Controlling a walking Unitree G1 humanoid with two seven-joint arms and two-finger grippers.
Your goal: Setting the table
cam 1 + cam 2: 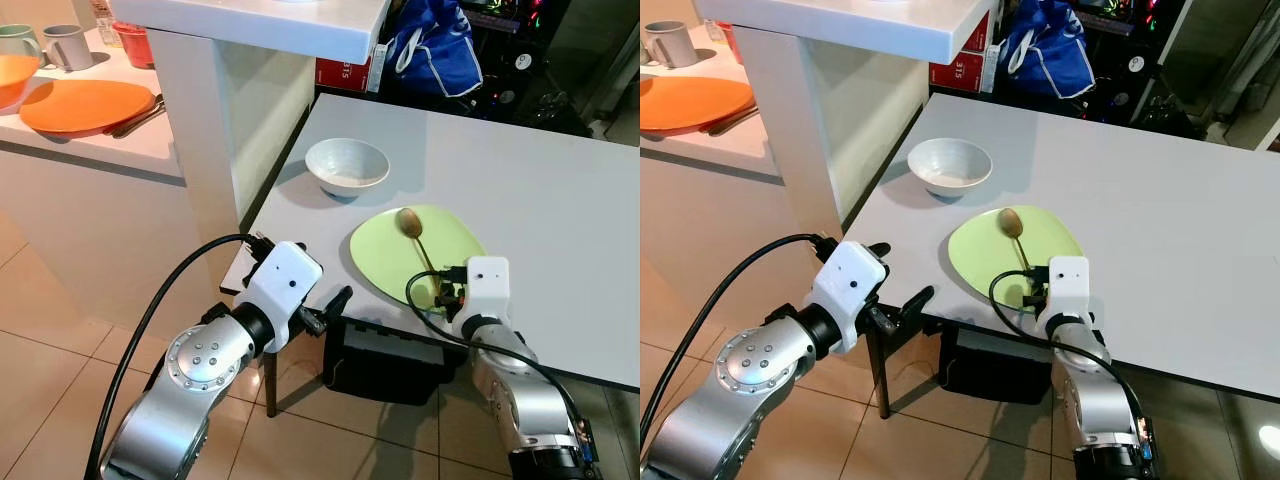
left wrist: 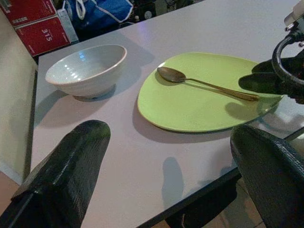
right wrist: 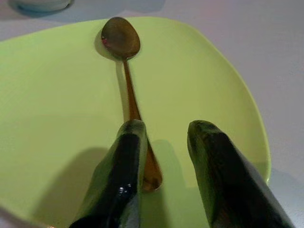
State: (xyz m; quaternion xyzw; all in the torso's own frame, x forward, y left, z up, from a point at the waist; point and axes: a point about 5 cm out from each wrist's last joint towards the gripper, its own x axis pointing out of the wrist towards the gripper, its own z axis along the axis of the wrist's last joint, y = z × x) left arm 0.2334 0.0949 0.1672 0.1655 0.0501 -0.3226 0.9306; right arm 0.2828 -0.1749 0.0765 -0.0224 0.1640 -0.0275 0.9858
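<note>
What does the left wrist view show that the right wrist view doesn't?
Left wrist view: the whole white bowl, the red boxes, the blue bag and the table's near edge, with the left gripper open at that edge. Right wrist view: the right gripper open over the spoon's handle end. Both: the green plate, the spoon lying on it, the table.

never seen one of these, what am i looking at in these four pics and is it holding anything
It is a humanoid robot with two silver arms. The two wide pictures come from its head camera, looking down; the two close ones come from cameras on its wrists. On the white table lie a white bowl and a green plate with a spoon on it. The right claw hangs open over the spoon's handle, one finger beside it, gripping nothing. The left claw waits open at the table's edge, empty.
</note>
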